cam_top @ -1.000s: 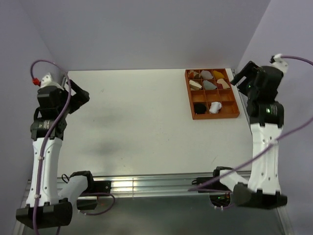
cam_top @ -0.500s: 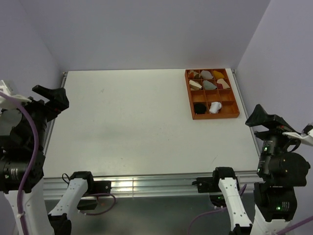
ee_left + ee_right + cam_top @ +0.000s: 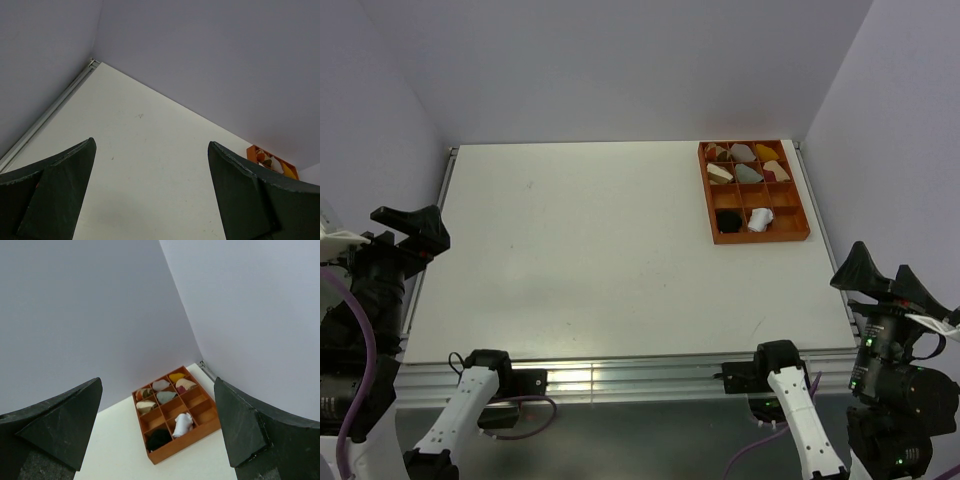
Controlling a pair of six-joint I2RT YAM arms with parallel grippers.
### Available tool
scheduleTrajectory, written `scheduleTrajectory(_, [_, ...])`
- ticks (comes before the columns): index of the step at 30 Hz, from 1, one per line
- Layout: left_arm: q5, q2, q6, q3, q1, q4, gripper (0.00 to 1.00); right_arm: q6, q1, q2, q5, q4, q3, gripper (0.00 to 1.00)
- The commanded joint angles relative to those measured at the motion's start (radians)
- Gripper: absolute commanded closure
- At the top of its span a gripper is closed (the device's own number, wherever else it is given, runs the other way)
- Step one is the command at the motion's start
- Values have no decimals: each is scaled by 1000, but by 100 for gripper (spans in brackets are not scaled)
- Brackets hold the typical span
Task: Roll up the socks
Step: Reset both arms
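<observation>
Tabletop (image 3: 600, 230), tray (image 3: 760, 238) far-right; left pincer (image 3: 415, 225), right pincer (image 3: 882, 262) spread at side edges

The overhead camera looks steeply down from the near side over the whole table (image 3: 570, 250). Both wrist cameras ride high and well back, facing the far wall (image 3: 620, 70); all three share the orange tray (image 3: 185, 443).

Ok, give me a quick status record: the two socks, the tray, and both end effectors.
black sock: bunched, in the tray's near-left compartment
white sock: bunched, in the near-middle compartment beside it
tray: orange, at the far right of the table
rolled bundles: fill the tray's two far rows
left end effector: open, empty, by the table's left edge
right end effector: open, empty, off the near right corner
</observation>
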Motion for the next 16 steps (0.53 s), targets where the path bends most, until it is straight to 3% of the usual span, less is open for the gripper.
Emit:
scheduleTrajectory(1, [-32, 2, 15, 25, -7, -12, 0, -44, 18, -15, 22, 70, -18, 0])
scheduleTrajectory(16, [-25, 12, 16, 10, -10, 0, 0, -57, 24, -21, 9, 86, -38, 0])
